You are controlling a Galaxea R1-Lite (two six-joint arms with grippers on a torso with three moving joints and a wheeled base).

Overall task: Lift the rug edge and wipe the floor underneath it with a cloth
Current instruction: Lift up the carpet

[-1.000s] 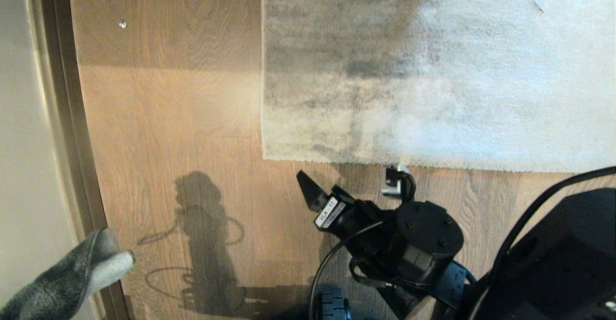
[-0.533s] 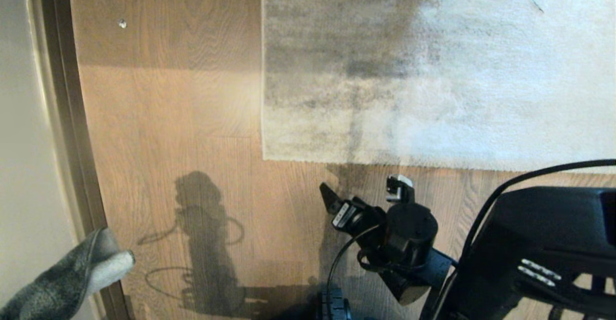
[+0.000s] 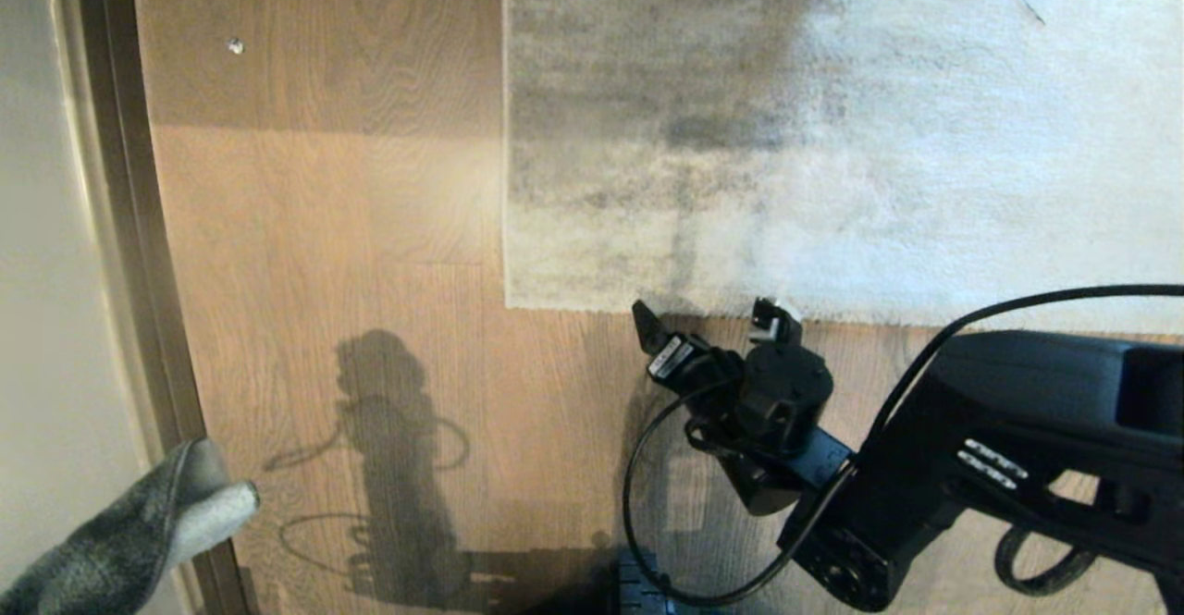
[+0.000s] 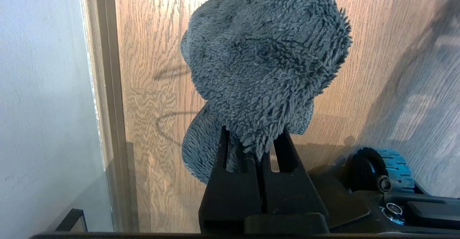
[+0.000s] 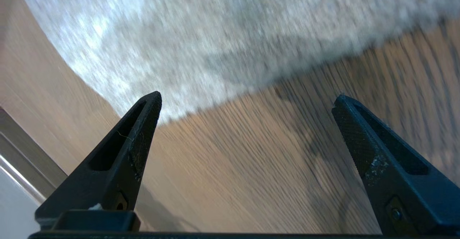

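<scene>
Right gripper, jaws spread wide and empty, at the pale grey-beige rug edge on brown wood-grain floor. Left gripper, mostly cut off, clamps the dark grey fuzzy cloth.

No legible text, only a small white label on the right gripper.

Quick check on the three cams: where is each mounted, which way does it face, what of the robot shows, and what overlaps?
Head: on the robot's head, looking down at the floor and the rug edge; shows the right gripper on its arm.
Left wrist: behind the left gripper, shut on the cloth, facing floor and the skirting strip.
Right wrist: behind the open right gripper, facing the rug edge.
Shared: the cloth shows in head and left wrist views; the rug edge in head and right wrist views.
</scene>
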